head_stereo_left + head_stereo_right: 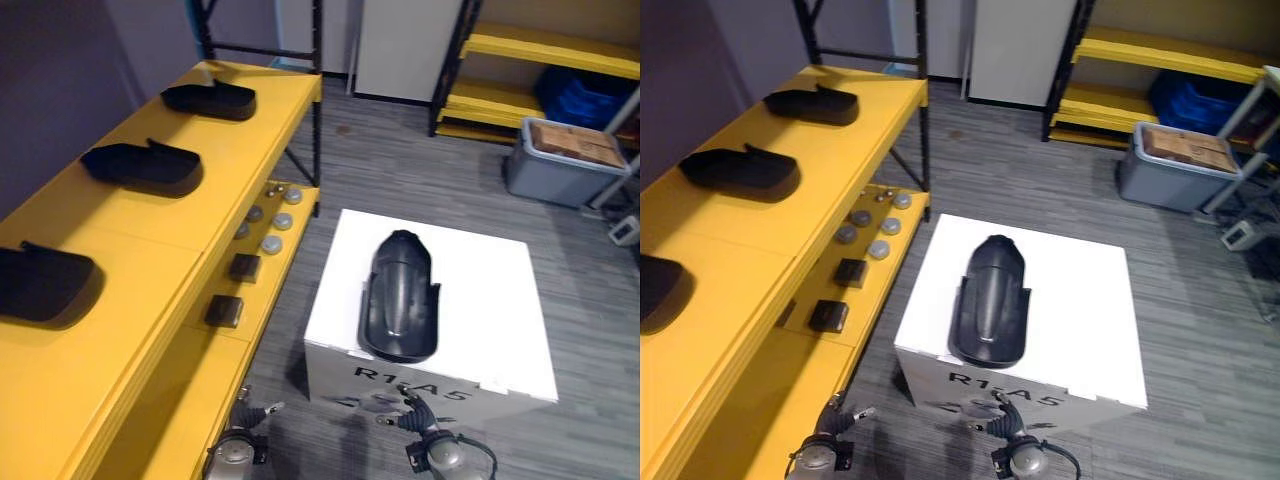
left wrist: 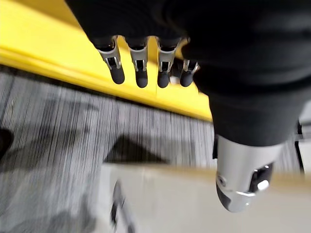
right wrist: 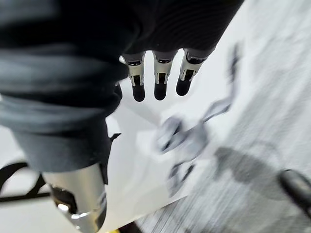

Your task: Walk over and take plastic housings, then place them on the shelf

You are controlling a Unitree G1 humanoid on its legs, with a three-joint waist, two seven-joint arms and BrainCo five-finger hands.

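Note:
A black plastic housing [image 1: 400, 297] lies lengthwise on top of a white box [image 1: 500, 300] in front of me. Three more black housings [image 1: 210, 100] [image 1: 143, 166] [image 1: 45, 283] sit in a row on the top board of the yellow shelf [image 1: 200, 240] at my left. My left hand [image 1: 245, 425] hangs low beside the shelf's front edge, fingers [image 2: 141, 68] straight and holding nothing. My right hand [image 1: 425, 425] hangs low against the box's near face, fingers [image 3: 158, 73] also straight and empty. Both hands are well short of the housing on the box.
The shelf's lower board carries several small round parts [image 1: 270, 225] and two black blocks [image 1: 243, 267]. A grey open bin [image 1: 565, 160] stands on the floor at the back right, by another yellow rack [image 1: 540, 45] with a blue crate [image 1: 585, 95].

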